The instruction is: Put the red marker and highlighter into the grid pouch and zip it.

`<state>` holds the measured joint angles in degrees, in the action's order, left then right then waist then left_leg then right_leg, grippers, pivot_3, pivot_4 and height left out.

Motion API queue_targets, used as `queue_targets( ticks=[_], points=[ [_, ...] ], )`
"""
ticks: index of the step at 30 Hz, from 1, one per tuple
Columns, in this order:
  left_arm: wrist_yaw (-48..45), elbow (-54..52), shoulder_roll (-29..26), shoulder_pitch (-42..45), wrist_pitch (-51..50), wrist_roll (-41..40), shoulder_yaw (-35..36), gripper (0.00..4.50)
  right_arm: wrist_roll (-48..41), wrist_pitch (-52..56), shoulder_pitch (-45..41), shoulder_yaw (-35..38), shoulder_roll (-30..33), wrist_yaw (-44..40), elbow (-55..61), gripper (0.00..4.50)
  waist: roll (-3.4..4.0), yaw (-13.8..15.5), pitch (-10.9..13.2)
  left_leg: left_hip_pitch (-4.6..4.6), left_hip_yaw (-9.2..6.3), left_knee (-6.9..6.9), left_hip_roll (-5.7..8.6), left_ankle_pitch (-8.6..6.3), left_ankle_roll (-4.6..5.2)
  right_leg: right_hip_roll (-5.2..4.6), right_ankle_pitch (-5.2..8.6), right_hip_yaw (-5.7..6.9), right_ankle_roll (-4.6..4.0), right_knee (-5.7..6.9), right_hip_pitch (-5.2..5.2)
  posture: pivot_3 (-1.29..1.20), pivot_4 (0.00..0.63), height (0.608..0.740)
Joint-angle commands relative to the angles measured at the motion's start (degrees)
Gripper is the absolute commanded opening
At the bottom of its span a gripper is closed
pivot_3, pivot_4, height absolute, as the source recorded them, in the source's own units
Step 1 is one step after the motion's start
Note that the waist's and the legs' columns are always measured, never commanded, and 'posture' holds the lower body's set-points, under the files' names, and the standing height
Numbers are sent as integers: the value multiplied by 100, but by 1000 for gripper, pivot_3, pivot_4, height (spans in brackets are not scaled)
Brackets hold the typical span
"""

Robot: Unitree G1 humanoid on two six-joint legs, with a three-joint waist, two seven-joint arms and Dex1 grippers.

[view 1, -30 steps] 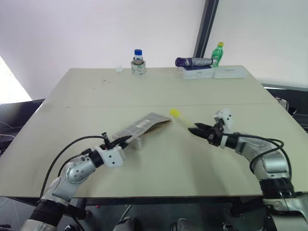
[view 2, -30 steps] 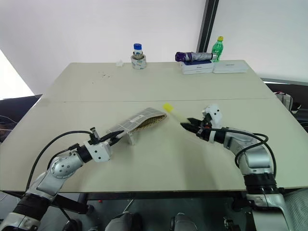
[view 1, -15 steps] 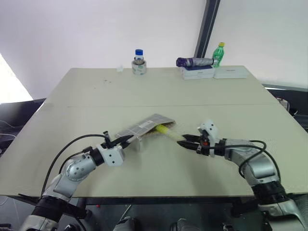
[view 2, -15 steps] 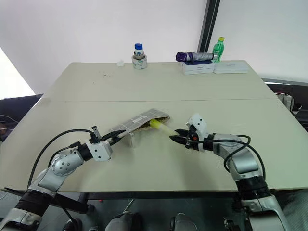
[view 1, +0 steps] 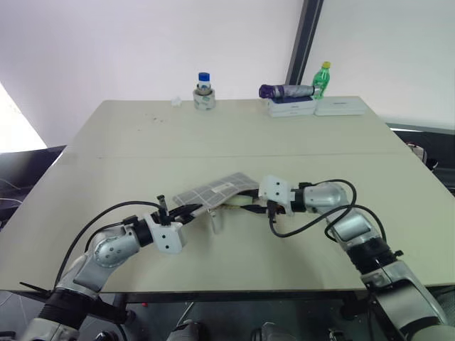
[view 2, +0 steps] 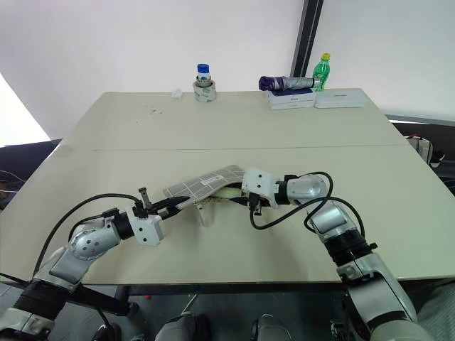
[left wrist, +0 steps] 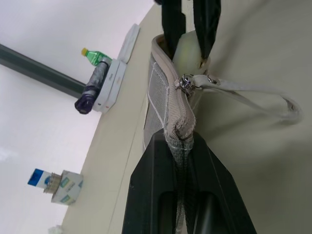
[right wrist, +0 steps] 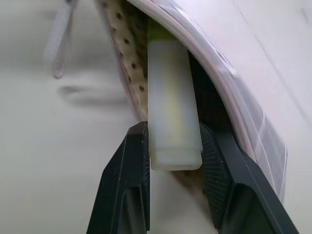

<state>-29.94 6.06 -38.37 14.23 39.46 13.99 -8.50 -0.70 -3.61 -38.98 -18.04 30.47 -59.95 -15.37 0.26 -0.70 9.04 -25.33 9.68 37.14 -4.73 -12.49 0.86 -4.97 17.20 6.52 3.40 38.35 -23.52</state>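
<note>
A broad beige table [view 1: 334,142] carries the scene, its far edge lined with a white flat box [view 1: 341,106], a second white box [view 1: 291,109] with a folded purple umbrella [view 1: 284,91] lying on top, a green bottle with a yellow cap [view 1: 323,78] standing behind them, and a blue-capped jar [view 1: 204,92] standing further left. Near the front middle of the table, the grid pouch [view 1: 213,190] is lifted at a slant off the surface, its grey fabric crossed by white lines and its mouth gaping toward the right arm. The left gripper [view 1: 186,211] is pinched tight on the pouch's near end; in the left wrist view its two black fingers [left wrist: 151,195] clamp the seam beside the metal zipper pull [left wrist: 185,84], from which a pale strap loop [left wrist: 258,95] hangs loose over the table. The right gripper [view 1: 250,203] reaches in from the opposite side, its jaws clamped on the highlighter [right wrist: 170,112]; the right wrist view shows the pale translucent body squeezed between the black pads [right wrist: 134,161], with the front of the pen already inside the pouch's opening against the dotted lining. The red marker cannot be made out.
</note>
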Motion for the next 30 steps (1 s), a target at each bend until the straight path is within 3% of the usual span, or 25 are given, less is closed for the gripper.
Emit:
queue_targets(
  ticks=[1,7,11,14,17,20,23,27,30],
  points=[
    [9,-67,-139,-6,143,-90,146,0,337,-910,-236,-173,-174,96,-283,862,0,0,0,0,2,1,0,8,-13,0,0,0,0,0,0,0,150,740],
    [29,-35,-178,-33,160,-183,169,0,549,-1821,-545,-95,-400,337,-996,862,0,-9,0,0,7,1,0,15,-25,0,0,-1,0,0,-1,0,150,740],
    [62,-77,-85,-85,90,-181,120,0,597,-2136,-541,53,-320,544,-1104,2905,0,-6,0,0,8,1,0,17,-28,-1,0,-2,0,1,-1,0,150,740],
    [137,-82,63,-137,-140,-288,193,0,-2,-1462,-276,369,-186,276,-577,4445,0,8,0,0,9,1,0,18,-30,-1,0,-3,0,0,0,0,150,740],
    [239,-89,199,-160,-342,-342,292,0,-748,-271,58,619,81,-225,278,4445,0,10,0,0,7,2,1,18,-29,-3,0,-3,0,0,2,0,150,740],
    [294,-67,268,-132,-425,-334,317,0,-1402,680,236,1038,147,-155,868,4445,0,-9,0,1,2,3,0,12,-19,-3,-1,-3,0,2,3,0,150,740],
    [340,43,339,-23,-454,-291,284,0,-2501,2449,534,1549,230,2,1541,4445,0,-3,0,3,-6,2,-2,2,-3,-1,-1,-2,-1,5,3,0,150,740],
    [302,102,417,120,-455,-217,157,0,-2960,3795,1562,1295,431,27,2391,4445,-15,32,-9,1,-19,1,1,-2,4,-5,-1,5,-3,-3,13,0,150,740],
    [245,114,409,198,-438,-140,70,0,-2805,3814,2099,964,83,333,2605,4445,-15,-4,-9,0,-18,2,2,-5,7,-6,-1,5,-3,-5,13,0,150,740]
  ],
)
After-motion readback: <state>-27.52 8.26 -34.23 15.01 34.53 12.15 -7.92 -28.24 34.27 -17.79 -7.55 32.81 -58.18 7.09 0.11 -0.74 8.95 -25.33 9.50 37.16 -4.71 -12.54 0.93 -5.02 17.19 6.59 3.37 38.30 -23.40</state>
